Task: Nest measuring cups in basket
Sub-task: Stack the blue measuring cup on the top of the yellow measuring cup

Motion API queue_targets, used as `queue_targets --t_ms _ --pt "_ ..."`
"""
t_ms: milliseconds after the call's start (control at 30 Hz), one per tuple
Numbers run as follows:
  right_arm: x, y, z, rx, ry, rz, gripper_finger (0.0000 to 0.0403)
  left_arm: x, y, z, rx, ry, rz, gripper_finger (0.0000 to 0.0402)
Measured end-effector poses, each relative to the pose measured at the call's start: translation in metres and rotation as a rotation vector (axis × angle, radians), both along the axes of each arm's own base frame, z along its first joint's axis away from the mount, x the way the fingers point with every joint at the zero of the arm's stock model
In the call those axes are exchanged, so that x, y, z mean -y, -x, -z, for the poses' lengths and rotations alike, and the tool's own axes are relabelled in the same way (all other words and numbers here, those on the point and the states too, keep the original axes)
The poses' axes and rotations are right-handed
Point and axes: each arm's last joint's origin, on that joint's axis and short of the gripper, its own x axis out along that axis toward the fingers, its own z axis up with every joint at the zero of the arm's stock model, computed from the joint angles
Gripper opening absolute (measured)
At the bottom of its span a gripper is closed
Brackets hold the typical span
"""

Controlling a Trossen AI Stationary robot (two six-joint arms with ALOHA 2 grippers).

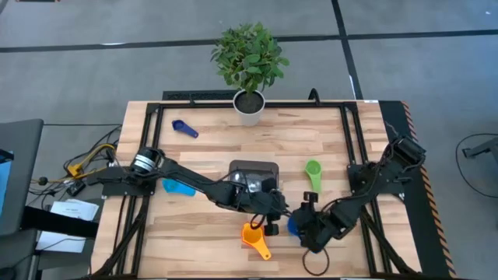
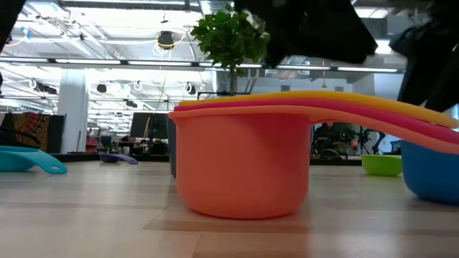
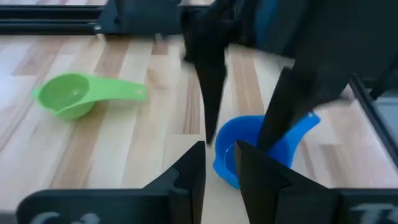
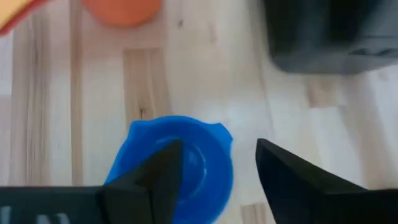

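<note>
At the table's near edge, right pincer (image 4: 214,171) spread wide, blue measuring cup (image 4: 177,165) beneath one finger, unheld.

Pale wooden tabletop (image 1: 202,233), planked, smooth with a light satin sheen. Smooth, slightly glossy plastic measuring cups: orange (image 2: 242,168), green (image 3: 65,94), blue (image 4: 180,168). Shiny dark grey basket (image 1: 253,168). Matt black claw fingers (image 4: 152,180).

Grey floor (image 1: 93,47) surrounds the pale wooden slatted worktop (image 1: 202,233), a leafy green plant in a white pot (image 1: 249,105) at its far edge, bright ceiling lights (image 2: 107,29) beyond.
</note>
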Motion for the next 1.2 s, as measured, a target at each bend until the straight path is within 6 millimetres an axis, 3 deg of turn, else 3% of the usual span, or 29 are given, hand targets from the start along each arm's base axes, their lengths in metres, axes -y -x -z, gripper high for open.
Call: queue_targets --t_ms 133,400,700,1033,1200 --pt "-0.012 0.024 -0.011 0.006 0.057 0.084 0.0239 -0.006 -0.008 0.011 0.019 -0.01 0.032 0.0076" --pt "-0.027 0.07 -0.017 0.096 0.081 0.245 0.0225 -0.029 -0.022 0.006 0.138 0.039 0.059 0.0087" --pt "-0.035 0.086 -0.018 0.191 -0.007 0.342 0.0217 -0.029 -0.038 0.031 0.207 0.025 0.124 0.0147" --pt "-0.041 0.097 -0.018 0.228 -0.067 0.381 0.0215 -0.019 -0.063 0.062 0.135 0.025 0.179 0.0151" --pt "-0.042 0.099 -0.018 0.234 -0.08 0.386 0.0213 -0.02 -0.062 0.071 0.009 -0.007 0.187 0.0151"
